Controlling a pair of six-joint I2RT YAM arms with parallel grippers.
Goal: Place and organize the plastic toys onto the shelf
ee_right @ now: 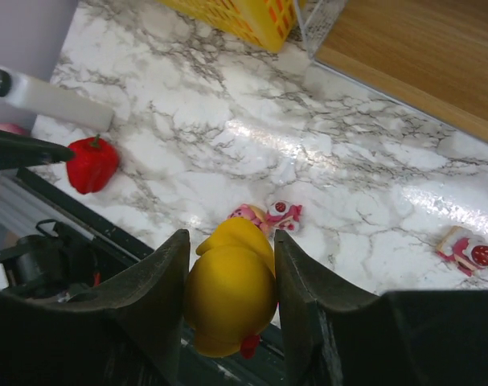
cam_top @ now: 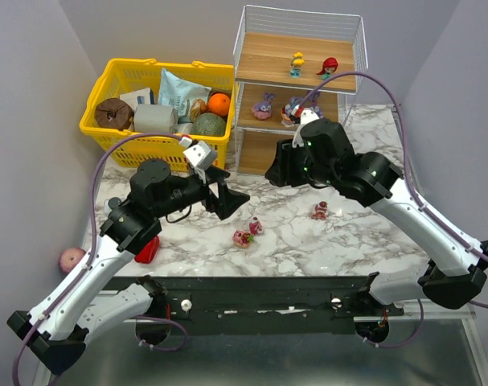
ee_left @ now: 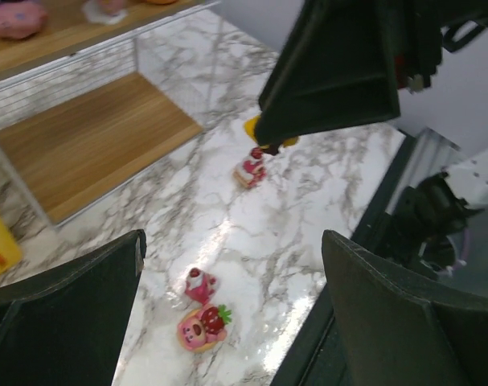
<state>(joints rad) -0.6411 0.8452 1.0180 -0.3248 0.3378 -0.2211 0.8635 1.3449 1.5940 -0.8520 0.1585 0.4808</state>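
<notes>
Holding a yellow-haired toy [ee_right: 230,304] low centre in its wrist view, the right gripper [ee_right: 230,259] was closed across its head. Judged hard, light, slick plastic; best gripped at the broad middle. Left gripper [ee_left: 233,257] gaped wide above a pink toy [ee_left: 197,330]; shelf [cam_top: 268,56] upper centre.

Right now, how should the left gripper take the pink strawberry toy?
Probably from straight above, pinching the pink strawberry toy across its round body. It lies low on the marble, and a red-and-white toy crowds one side, so the left gripper should close on the two free sides.
</notes>
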